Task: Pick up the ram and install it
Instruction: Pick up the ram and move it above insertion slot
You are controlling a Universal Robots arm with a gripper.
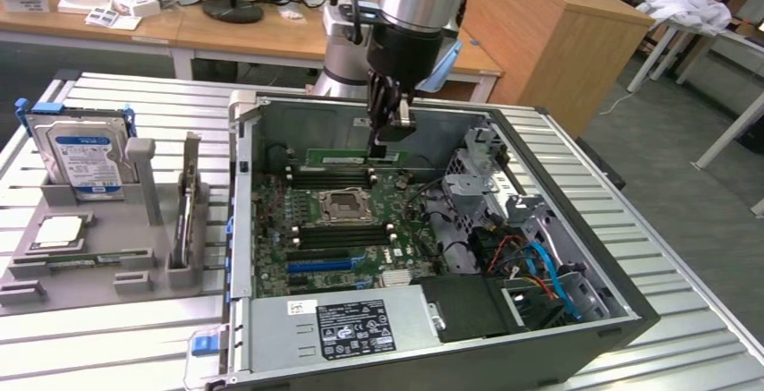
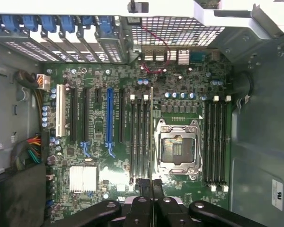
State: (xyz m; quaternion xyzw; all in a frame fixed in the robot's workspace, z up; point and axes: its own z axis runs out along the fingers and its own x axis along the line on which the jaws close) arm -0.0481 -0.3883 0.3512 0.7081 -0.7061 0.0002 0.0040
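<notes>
From the exterior view, my claw (image 1: pixel 389 148) hangs straight down inside the open computer case (image 1: pixel 242 185), which lies on its side on the ribbed metal tabletop (image 1: pixel 120 346). The fingers are pressed together on the top edge of the ram (image 1: pixel 340 153). I hold the green stick level, long edge down, over the far edge of the motherboard (image 1: pixel 275 221), just above the memory slots (image 1: pixel 328 176) that lie beyond the processor socket (image 1: pixel 340 201). I cannot tell whether its lower edge touches a slot. Toward the tabletop's edge on the exterior view's left stands a grey holder (image 1: pixel 107 257) with a hard drive (image 1: pixel 81 154) upright in it and a square silver processor chip (image 1: pixel 60 230) lying flat. The power supply (image 1: pixel 346 328) fills the case's near corner. From the wrist view, my claw (image 2: pixel 151 187) looks down the ram (image 2: pixel 152 132), which shows edge-on as a thin line. It runs from between my fingers (image 2: pixel 142 189) out across the motherboard (image 2: pixel 180 75). It lies along the side of one bank of black memory slots (image 2: pixel 138 137) that faces the open socket (image 2: pixel 177 146), just beside the socket's frame. A second bank (image 2: pixel 215 142) lies on the socket's other side, and a long blue slot (image 2: pixel 109 118) sits well apart, beyond the first bank.
</notes>
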